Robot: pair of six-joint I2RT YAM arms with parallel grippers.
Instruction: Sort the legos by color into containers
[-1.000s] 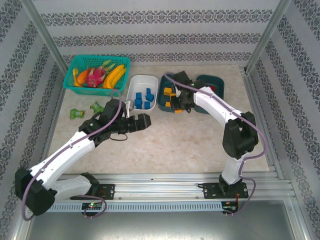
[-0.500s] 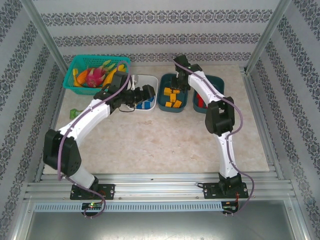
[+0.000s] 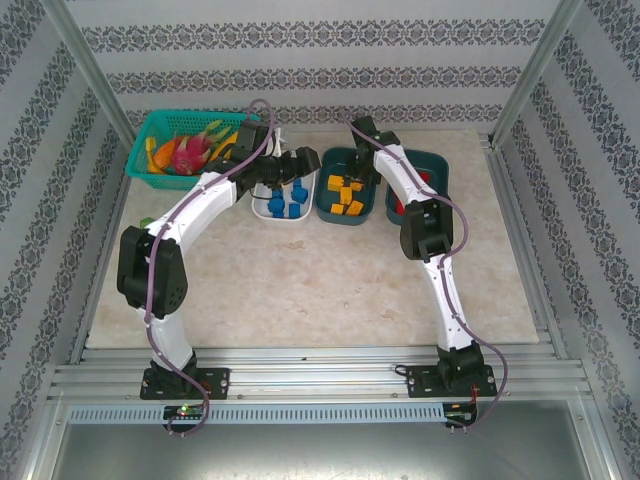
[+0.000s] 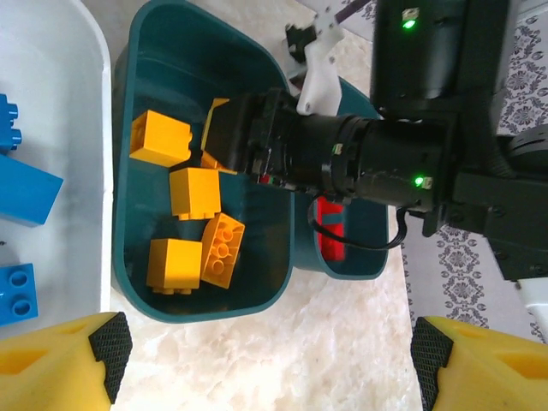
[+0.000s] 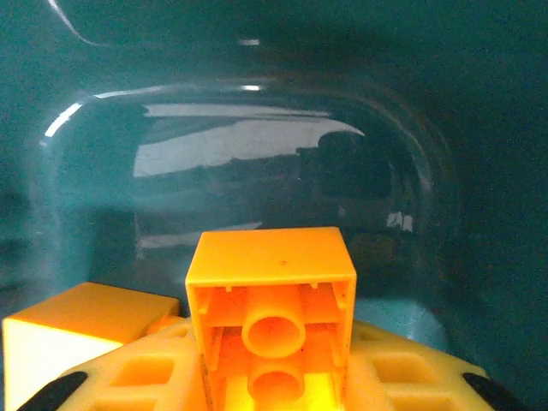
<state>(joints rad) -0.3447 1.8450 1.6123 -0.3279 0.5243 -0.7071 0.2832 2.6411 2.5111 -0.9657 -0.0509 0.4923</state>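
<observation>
Right hand (image 5: 272,381): inside the middle teal tub (image 4: 154,51), gripping an orange brick (image 5: 271,274).
Left hand (image 4: 267,355): wide open, just left of that tub.
Orange bricks (image 4: 193,193): several loose on that tub's floor.
Blue bricks (image 3: 283,203): white tub (image 3: 262,208), left of it.

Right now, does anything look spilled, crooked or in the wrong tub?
Nothing stands out. Blue bricks lie in the white tub, orange bricks in the middle teal tub, red bricks in the right teal tub. No colours look mixed.
</observation>
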